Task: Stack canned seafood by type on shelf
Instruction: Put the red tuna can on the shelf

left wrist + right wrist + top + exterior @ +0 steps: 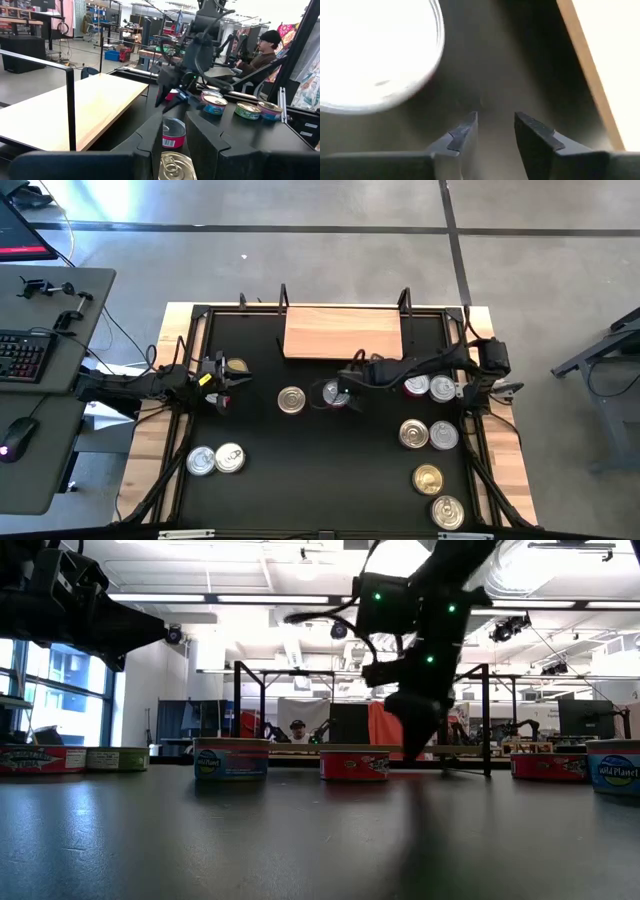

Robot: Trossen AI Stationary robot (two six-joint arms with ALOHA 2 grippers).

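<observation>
The shelf (343, 330) is a light wooden board with black posts at the table's far middle. Silver and gold cans lie scattered on the black table: two at the near left (216, 459), one in the middle (291, 400), and several at the right (430, 435). My left gripper (232, 373) is at the left, level and lifted, slightly open and empty above a gold-lidded can (176, 167). My right gripper (495, 120) points steeply down just in front of the shelf, open with nothing between its fingers. It is beside a red-sided can (333, 393). My left gripper is above the gold-lidded can with nothing between its two fingers. The fingers lie level and point toward the table's right. The can sits lid up and level, standing on the table.
The shelf's thin black posts (70, 107) stand at its ends. A side desk with a keyboard (22, 355) and a mouse is left of the table. A person (262, 52) sits beyond the table's right side. Bare tabletop lies in the near middle (320, 480).
</observation>
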